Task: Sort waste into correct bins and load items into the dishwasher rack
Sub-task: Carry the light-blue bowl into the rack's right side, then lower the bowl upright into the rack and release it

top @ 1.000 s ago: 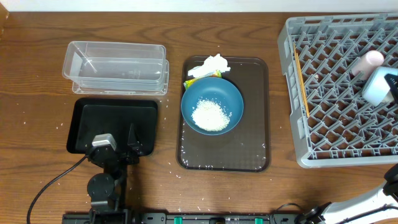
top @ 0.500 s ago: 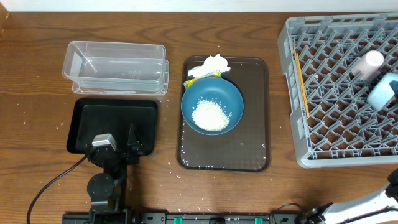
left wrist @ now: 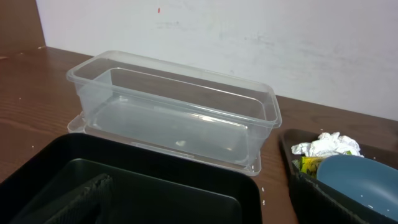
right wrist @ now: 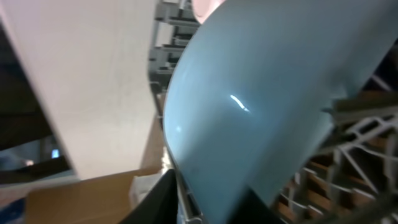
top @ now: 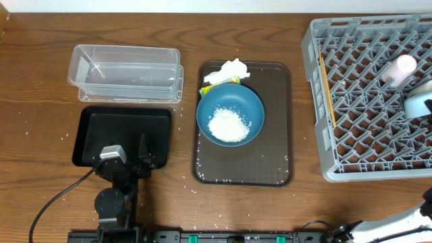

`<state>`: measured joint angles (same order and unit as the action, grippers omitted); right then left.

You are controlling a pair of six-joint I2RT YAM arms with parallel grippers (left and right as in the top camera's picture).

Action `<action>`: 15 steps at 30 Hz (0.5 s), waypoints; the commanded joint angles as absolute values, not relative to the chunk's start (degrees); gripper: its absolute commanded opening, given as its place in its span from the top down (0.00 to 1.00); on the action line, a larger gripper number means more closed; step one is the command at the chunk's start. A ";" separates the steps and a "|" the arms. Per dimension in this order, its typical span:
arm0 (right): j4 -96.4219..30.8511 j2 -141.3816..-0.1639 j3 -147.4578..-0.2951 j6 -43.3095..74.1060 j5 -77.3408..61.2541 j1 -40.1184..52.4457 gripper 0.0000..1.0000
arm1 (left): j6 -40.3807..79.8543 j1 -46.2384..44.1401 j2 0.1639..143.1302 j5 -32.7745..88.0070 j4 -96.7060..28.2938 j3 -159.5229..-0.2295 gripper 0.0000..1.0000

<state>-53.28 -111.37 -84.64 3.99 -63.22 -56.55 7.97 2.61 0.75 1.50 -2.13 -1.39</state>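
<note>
Overhead, the rack (top: 324, 145) holds chopsticks (top: 327, 91), a pink cup (top: 399, 69) and, at its right edge, a pale bowl (top: 418, 100). The tray (top: 277, 158) carries rice (top: 228, 125) in a blue bowl (top: 253, 101), a napkin (top: 231, 69) and a wrapper (top: 214, 87). The left jaws gape over the black bin (top: 94, 135). The right wrist view shows mostly the pale bowl, close up; whether the right jaws grip it, I cannot tell.

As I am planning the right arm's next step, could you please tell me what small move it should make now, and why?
Probably open the right fingers fully and back away: the light-blue bowl already lies in the rack beside the pink cup, and it fills much of the wrist view.
</note>
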 commanded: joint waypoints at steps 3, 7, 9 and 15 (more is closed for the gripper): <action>-55.37 -103.18 -84.64 3.77 -58.67 -56.71 0.68 | 8.64 2.92 0.60 0.38 -4.10 -0.23 0.08; -57.71 -98.15 -84.64 3.79 -56.58 -56.60 0.59 | 8.64 2.92 0.60 0.38 -4.10 -0.23 0.08; -59.16 -95.61 -84.64 3.79 -54.41 -56.60 0.58 | 8.64 2.92 0.60 0.38 -4.10 -0.23 0.08; -61.17 -91.24 -84.64 4.69 -48.31 -56.60 0.39 | 8.64 2.92 0.60 0.38 -4.10 -0.23 0.08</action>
